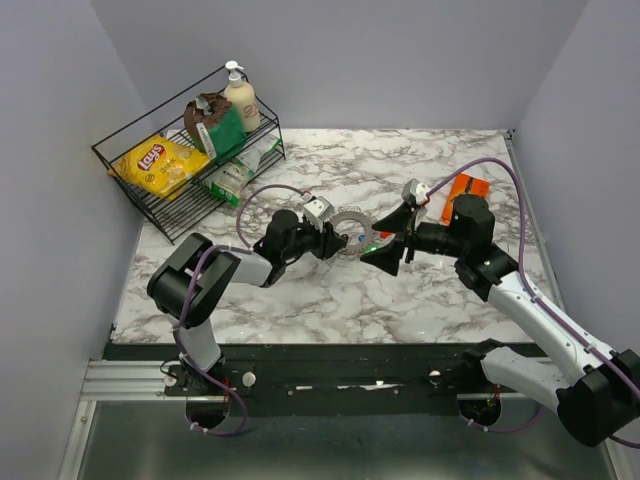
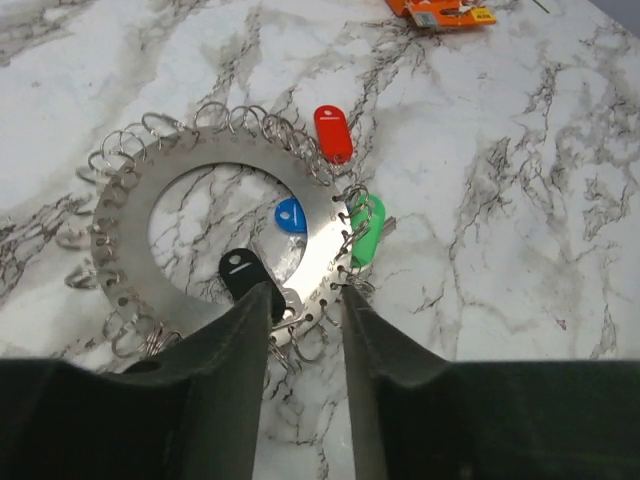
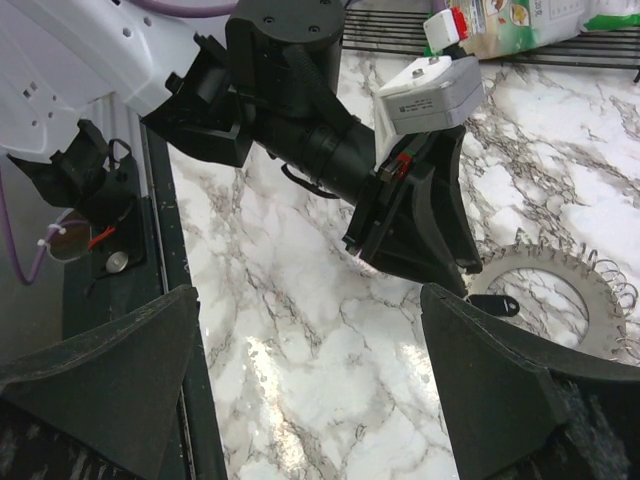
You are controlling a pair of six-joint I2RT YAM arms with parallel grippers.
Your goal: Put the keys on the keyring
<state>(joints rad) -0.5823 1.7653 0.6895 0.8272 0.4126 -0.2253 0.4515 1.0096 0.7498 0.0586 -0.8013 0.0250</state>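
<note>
The keyring (image 2: 180, 170) lay flat on the marble surface (image 2: 500, 200) between the arms. It looked thin, stiff and probably slippery, and best pinched at its rim. The black key (image 2: 240, 270) and blue key (image 2: 291, 215) lay at its inner edge, and the red key (image 2: 333, 133) just outside. The left pincer (image 2: 305, 295) straddled the rim, narrowly parted (seemingly gripping nothing). The right pincer (image 3: 310, 400) gaped wide. A yellow bag (image 1: 160, 163) read "Lay's".

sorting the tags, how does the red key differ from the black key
The red key lies outside the keyring; the black key lies at its inner edge, over the open centre. The red key sits clear of the left tool; the black key sits right beside it. Both are small, with oblong plastic heads.
</note>
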